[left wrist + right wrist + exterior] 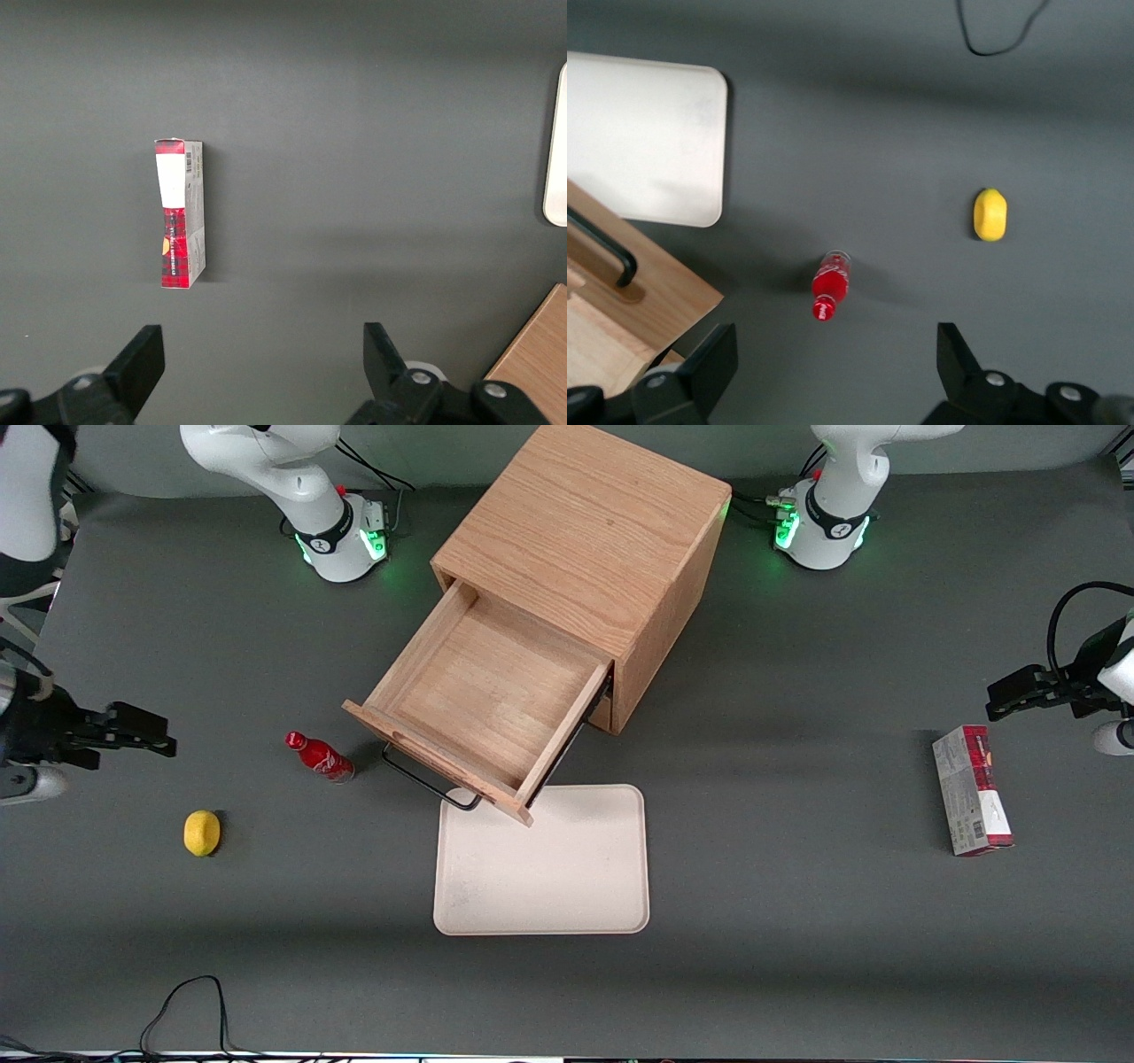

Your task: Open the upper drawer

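**Upper drawer pulled out; working gripper off to the side, holding nothing**

We note the upper drawer [483,700] standing well out of the oak cabinet [589,540], its bare wooden floor fully exposed. Its front panel overhangs the near corner of the cream tray [542,868], and the black bar handle [425,781] projects from that panel on the side facing the front camera. In the right wrist view we see one corner of the drawer [629,292] with an end of the handle [607,248] beside the tray [647,142].

The gripper [155,737] sits at the working arm's end of the table, well apart from the drawer, at about the same depth as the drawer front. Its fingers [709,359] are spread wide with nothing between them, and the wrist camera looks straight down at the grey table [797,921].

Between the gripper and the drawer we record a small red bottle [319,755], near the handle but not touching it. A lemon [202,833] rests nearer the front camera than the bottle. In the right wrist view both the bottle [830,285] and the lemon [990,214] lie on bare table. A red-and-white carton [972,790] lies toward the parked arm's end.
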`<action>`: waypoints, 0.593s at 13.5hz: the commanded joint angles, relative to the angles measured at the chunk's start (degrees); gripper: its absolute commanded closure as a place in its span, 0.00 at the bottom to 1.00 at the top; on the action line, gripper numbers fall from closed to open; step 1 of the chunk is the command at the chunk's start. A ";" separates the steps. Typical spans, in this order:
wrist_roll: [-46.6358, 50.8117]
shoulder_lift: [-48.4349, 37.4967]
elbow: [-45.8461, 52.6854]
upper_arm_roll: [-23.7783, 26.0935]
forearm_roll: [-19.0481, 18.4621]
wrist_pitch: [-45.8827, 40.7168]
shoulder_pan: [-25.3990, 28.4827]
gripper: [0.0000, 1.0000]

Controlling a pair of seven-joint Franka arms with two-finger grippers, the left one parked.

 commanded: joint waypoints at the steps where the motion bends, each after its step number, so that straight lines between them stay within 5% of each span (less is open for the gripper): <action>1: 2.69 -9.20 -12.18 8.75 -2.90 6.35 -7.99 0.00; 8: 6.20 -11.86 -16.08 9.40 -5.53 7.43 -9.87 0.00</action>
